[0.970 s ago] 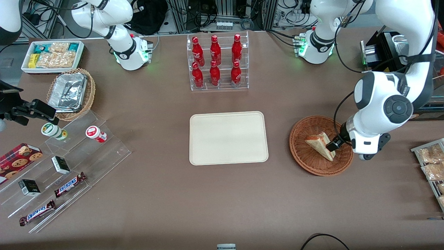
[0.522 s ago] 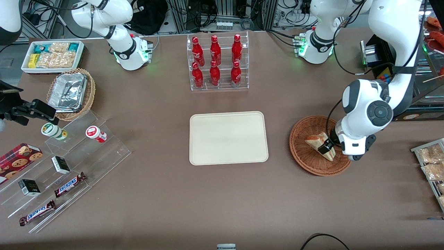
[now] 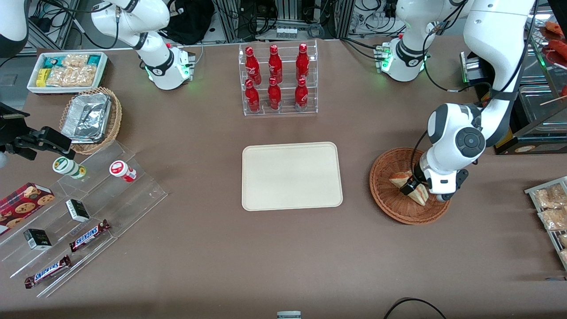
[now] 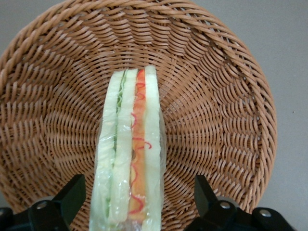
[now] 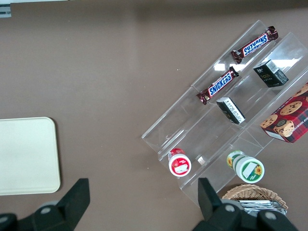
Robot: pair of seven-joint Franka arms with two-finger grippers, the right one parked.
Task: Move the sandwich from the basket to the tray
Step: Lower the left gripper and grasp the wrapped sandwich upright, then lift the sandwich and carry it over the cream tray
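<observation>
The left arm's end effector [image 3: 409, 188] is coming down above the reddish-brown wicker basket [image 3: 386, 166], which sits on the brown tabletop [image 3: 283, 248] toward the working arm's end. The sandwich [image 3: 401, 178] lies in the basket as a wedge wrapped in clear film, with part of it covered by the arm's wrist in the front view.

In the left wrist view the sandwich [image 4: 129, 159] stands on edge with its cut face toward the camera, showing pale bread, a green layer and a red-orange layer. The end effector [image 4: 132, 204] is spread wide, with 1 black finger [image 4: 72, 195] on either side of the sandwich and a visible gap between each finger and the film, so nothing is gripped. The woven floor and wall of the basket [image 4: 221, 96] surround the sandwich on all sides.

The cream-white tray [image 3: 266, 195] lies flat near the middle of the tabletop, well apart from the basket, toward the parked arm's end from it; nothing rests on it. Its rounded corner [image 5: 45, 185] also shows in the right wrist view.

Farther from the front camera than the tray stands a clear acrylic rack [image 3: 280, 108] holding 6 red bottles [image 3: 274, 94] in 2 rows of 3. Toward the parked arm's end, a clear stepped display [image 3: 141, 195] carries 2 Snickers bars [image 3: 89, 235], small dark boxes and 2 small jars, and a tan wicker basket with foil containers [image 3: 88, 117] sits near it.
</observation>
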